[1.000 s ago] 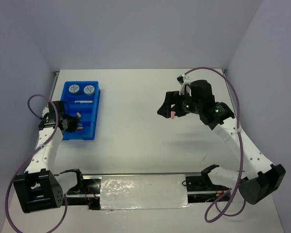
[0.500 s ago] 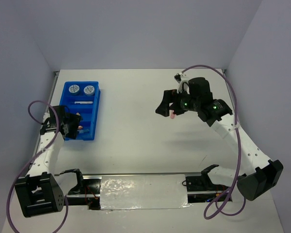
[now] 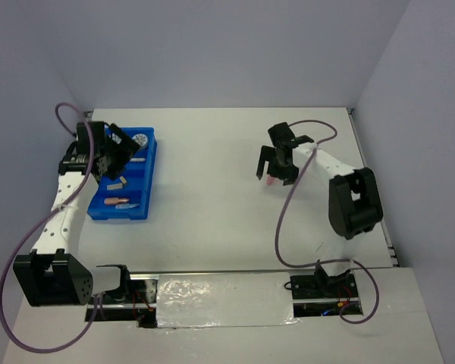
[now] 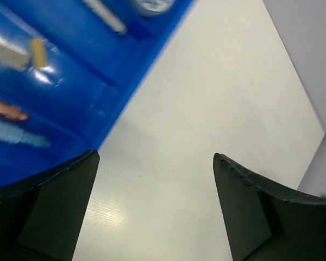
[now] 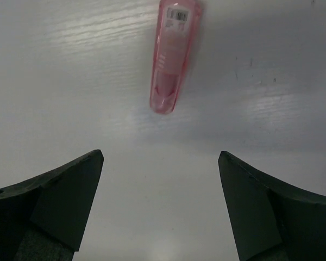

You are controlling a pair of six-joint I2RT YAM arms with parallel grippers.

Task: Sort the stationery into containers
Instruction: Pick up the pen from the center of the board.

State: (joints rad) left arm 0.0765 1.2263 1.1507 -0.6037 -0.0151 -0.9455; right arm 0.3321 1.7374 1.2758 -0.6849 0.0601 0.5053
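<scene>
Pink capsule (image 5: 174,54) lying on the counter (image 5: 70,81) ahead of the spread right tool (image 5: 160,157), label, perhaps a barcode, seen only from the wrist, left tool (image 4: 155,157) spread at the blue tray (image 4: 76,87) edge, orange capsule (image 4: 5,107) inside

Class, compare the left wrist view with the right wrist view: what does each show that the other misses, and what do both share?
Only the left wrist view shows the blue tray, holding an orange capsule, a light-blue capsule, a tan block and a pen. Only the right wrist view shows the pink capsule, lying on the table. Both show bare white tabletop and open, empty jaws at the bottom edge.
</scene>
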